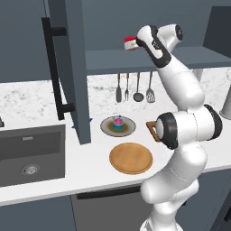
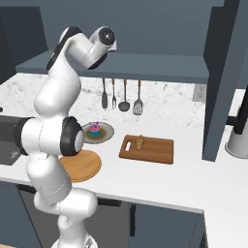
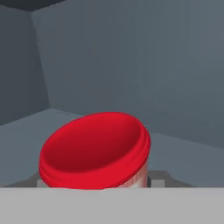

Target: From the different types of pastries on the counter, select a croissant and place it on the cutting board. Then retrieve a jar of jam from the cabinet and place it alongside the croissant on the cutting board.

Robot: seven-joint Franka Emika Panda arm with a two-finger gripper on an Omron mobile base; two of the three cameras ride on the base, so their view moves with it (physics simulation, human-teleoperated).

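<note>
The jar of jam [image 3: 94, 151] is judged to be rigid and fairly light, with smooth sides that could slip and walls that may break if dropped. It is best taken across the body just under the red lid, with even pressure from both sides. In the hand view the lid is seen very close, right at the claw, low in the frame and tilted toward the camera. Small grey shapes are seen at either side of its base, and these are the fingers. In the left base view the jar is seen at the arm's tip, at the cabinet [image 1: 149, 58] shelf, above the tabletop [image 1: 90, 158]. The claw is closed on the jar. The croissant [image 2: 139, 141] is seen lying on the cutting board [image 2: 155, 152].
</note>
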